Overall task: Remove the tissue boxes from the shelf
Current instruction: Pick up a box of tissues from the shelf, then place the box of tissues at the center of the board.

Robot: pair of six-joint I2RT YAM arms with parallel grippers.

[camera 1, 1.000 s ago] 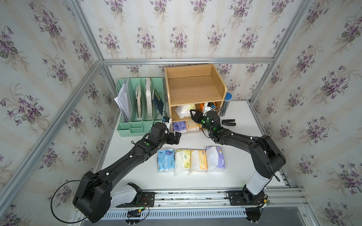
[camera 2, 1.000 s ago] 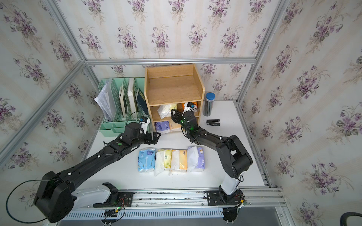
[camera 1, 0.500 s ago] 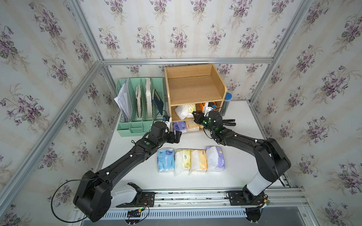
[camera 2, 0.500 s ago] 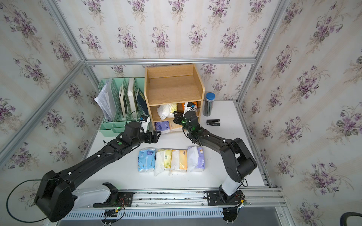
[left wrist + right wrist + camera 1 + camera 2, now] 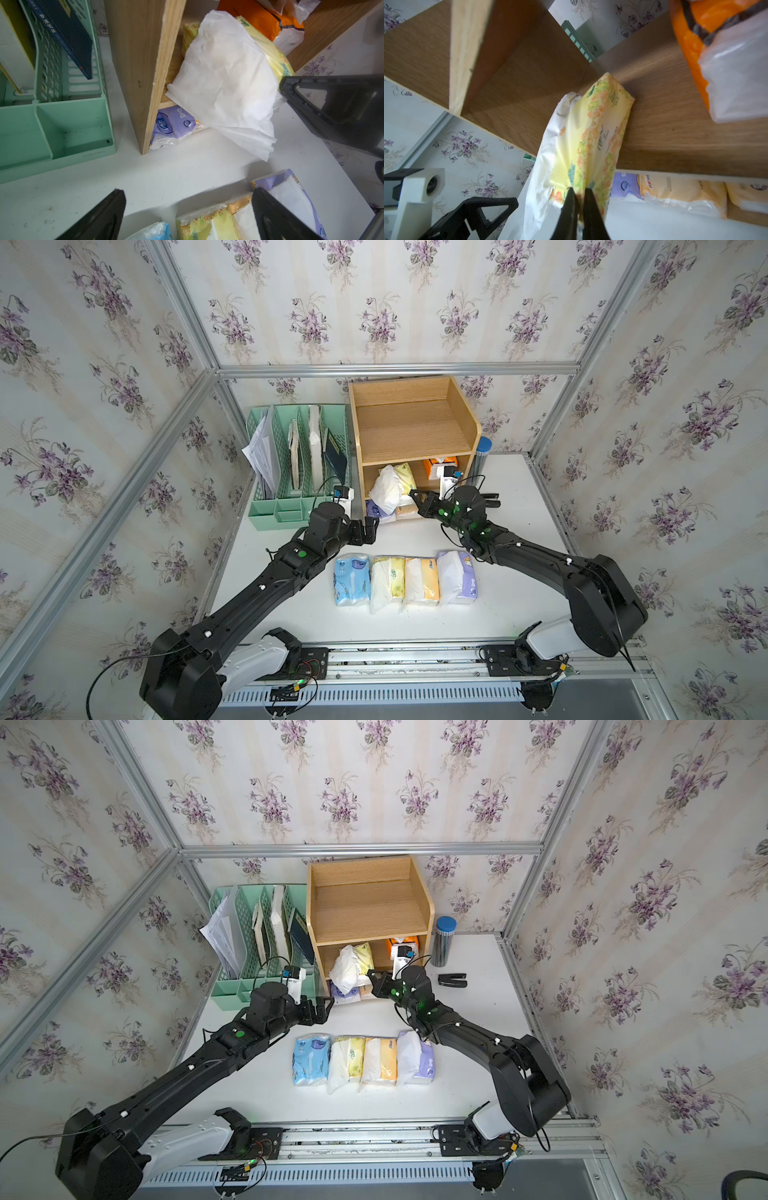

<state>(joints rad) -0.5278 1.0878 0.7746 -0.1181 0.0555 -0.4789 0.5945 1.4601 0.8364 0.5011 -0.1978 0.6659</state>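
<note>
Tissue packs here are soft, plastic-wrapped bricks. A pale yellow pack (image 5: pixel 591 135) with a floral print sits at the front of the shelf's (image 5: pixel 415 427) middle tier. A crumpled white sheet (image 5: pixel 224 83) spills from it over the tier's edge. The right fingers (image 5: pixel 572 199) are pinched narrow on the pack's near end. An orange pack (image 5: pixel 436 464) lies on the same tier, apart from it. On the bottom tier a purple pack (image 5: pixel 174 122) lies beside a peach pack (image 5: pixel 675 191). A row (image 5: pixel 405 578) of four more lies side by side on the bench (image 5: pixel 519 593) in front: blue, yellow, orange, purple. The left fingers (image 5: pixel 369 529) are spread wide and hold nothing. They hover over the bench just before the bottom tier. A green rack (image 5: pixel 286 489) stands beside the shelf.
</note>
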